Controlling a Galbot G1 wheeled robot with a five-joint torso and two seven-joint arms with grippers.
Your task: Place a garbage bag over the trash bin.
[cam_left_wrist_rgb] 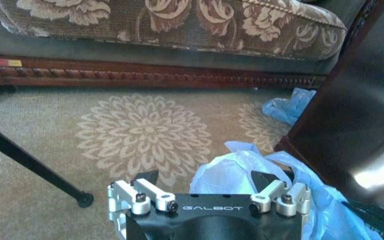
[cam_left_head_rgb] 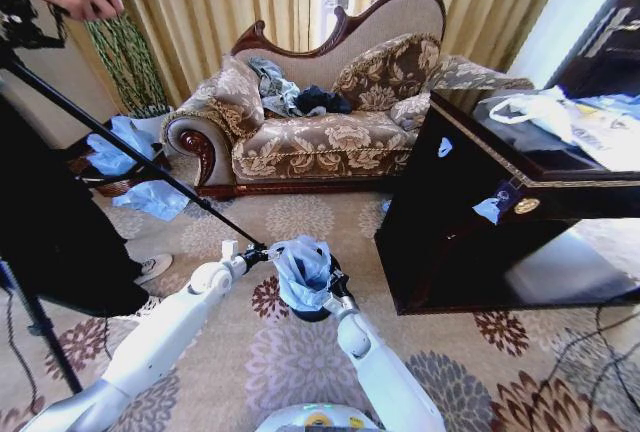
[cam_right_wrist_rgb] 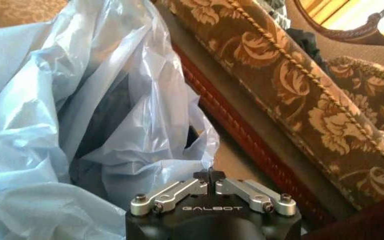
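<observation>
**Bag half-draped, slip risk on both sides**

Head view: garbage bag (cam_left_head_rgb: 302, 270) bunched upright over the trash bin (cam_left_head_rgb: 312, 312) on the carpet (cam_left_head_rgb: 300, 362), its long axis vertical, between both arms.

Left wrist view: left pincer (cam_left_wrist_rgb: 205, 181) spread wide, released, bag just ahead; film may sag off.

Right wrist view: right pincer (cam_right_wrist_rgb: 209, 176) clenched, seemingly on the bag's edge; tugging could tip the bin.

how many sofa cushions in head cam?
2. One cushion leans at the sofa's left arm; one rests against the backrest toward its right end. The clothes pile may hide more.
</observation>
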